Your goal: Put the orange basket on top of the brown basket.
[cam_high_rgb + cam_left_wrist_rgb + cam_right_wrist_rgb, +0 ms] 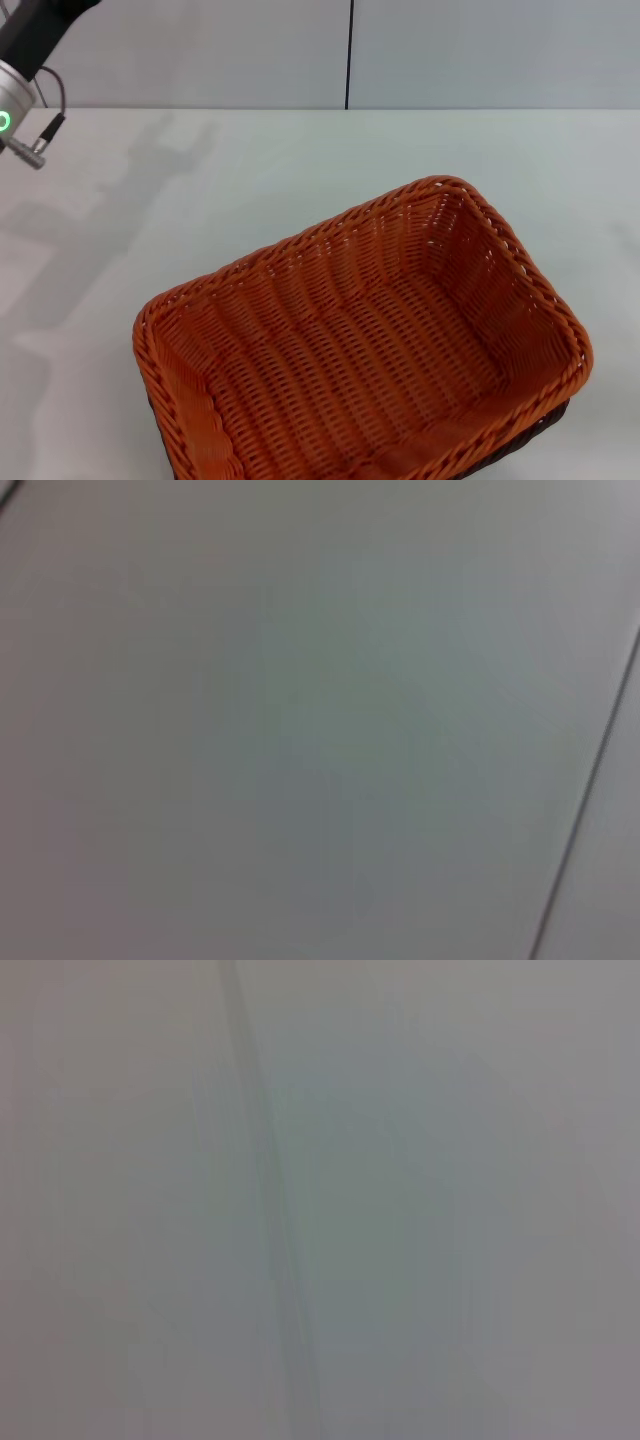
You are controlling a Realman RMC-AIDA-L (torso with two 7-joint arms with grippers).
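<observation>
- On the white table [300, 170], near the head view's lower edge, the bright orange rectangular woven basket [360, 350] sits nested in the dark brown woven basket [545, 425], which shows only as slivers under its right and left rims.
- Resting skewed but level, it looks placed as the task asks.
- At upper left, part of the left arm [25, 60] is raised clear, likely parked; its pincer is out of sight.
- Neither the right arm nor its pincer shows.
</observation>
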